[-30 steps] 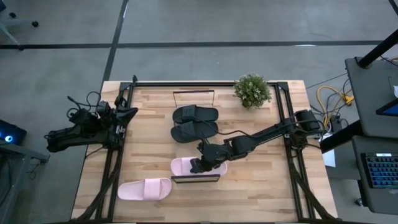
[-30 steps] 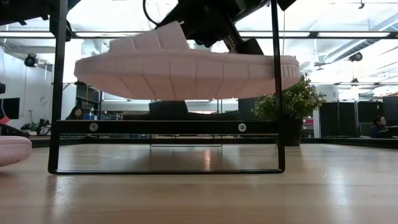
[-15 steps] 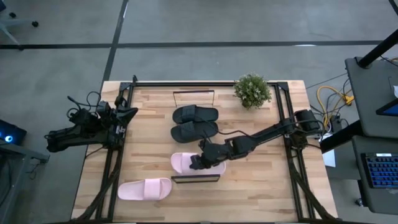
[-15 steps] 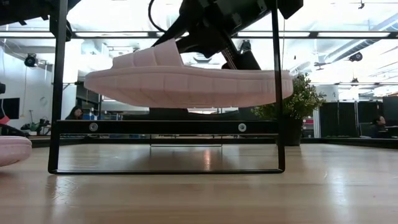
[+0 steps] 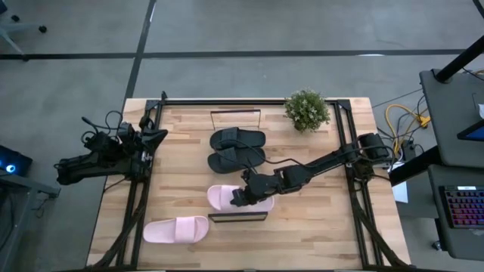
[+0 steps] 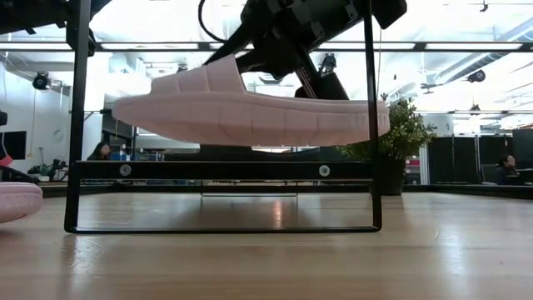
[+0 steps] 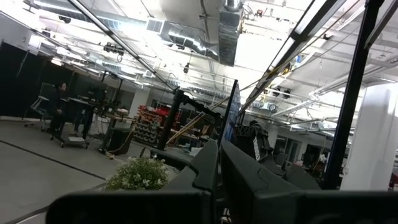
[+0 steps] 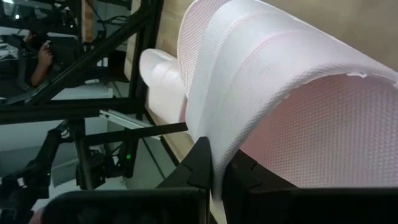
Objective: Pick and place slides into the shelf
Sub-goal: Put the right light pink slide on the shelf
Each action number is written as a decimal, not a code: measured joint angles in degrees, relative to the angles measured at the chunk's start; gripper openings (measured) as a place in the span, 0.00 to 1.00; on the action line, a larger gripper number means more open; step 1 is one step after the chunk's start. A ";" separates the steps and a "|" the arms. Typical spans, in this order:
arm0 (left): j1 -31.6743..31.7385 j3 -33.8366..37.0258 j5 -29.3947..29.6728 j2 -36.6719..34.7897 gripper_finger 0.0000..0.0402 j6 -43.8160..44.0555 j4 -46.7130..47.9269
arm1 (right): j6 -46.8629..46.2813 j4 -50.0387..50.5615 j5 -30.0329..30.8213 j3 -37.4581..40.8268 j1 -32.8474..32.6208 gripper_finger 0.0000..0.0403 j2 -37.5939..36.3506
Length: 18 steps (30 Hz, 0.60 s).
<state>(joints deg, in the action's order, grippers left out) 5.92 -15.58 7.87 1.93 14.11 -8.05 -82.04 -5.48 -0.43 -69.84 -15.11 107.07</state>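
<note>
A pale pink slide (image 5: 224, 198) (image 6: 250, 121) hangs sole down over the near end of the shelf (image 5: 237, 217) (image 6: 221, 171), with my right gripper (image 5: 243, 198) (image 8: 216, 168) shut on it. Two black slides (image 5: 237, 139) (image 5: 236, 159) lie farther back along the shelf. A second pink slide (image 5: 176, 229) (image 6: 15, 202) lies on the table near the left front. My left gripper (image 5: 159, 137) (image 7: 217, 171) rests shut at the table's left edge, pointing up into the room. My right gripper pinches the edge of the slide's wide strap (image 8: 214, 134) between its two fingers. It comes slanting down from the table's right side. The slide is lifted clear of the shelf board and hangs roughly level, between the uprights of the black end frame (image 6: 371, 117).
A potted plant (image 5: 307, 110) (image 6: 404, 133) stands at the table's far right. Black rails (image 5: 136, 204) run along both table sides. Bare wood lies at the right front of the table. People sit at desks in the room behind.
My right gripper has tipped a little and sunk slightly. The pink slide in it has come down closer to the shelf board and shifted a little toward the table's back, still clear of the board.
</note>
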 joint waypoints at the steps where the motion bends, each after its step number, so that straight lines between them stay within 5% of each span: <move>1: 0.02 0.00 0.00 0.00 0.01 -0.02 0.00 | -0.03 0.10 -0.04 0.12 0.00 0.02 0.00; 18: 0.02 0.00 0.49 0.00 0.01 -1.20 0.00 | -0.49 -0.82 -2.56 1.39 -0.26 0.02 0.01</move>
<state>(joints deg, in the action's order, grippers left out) 5.93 -15.57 8.36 1.93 12.91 -8.05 -82.52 -6.30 -2.99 -68.45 -15.38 107.08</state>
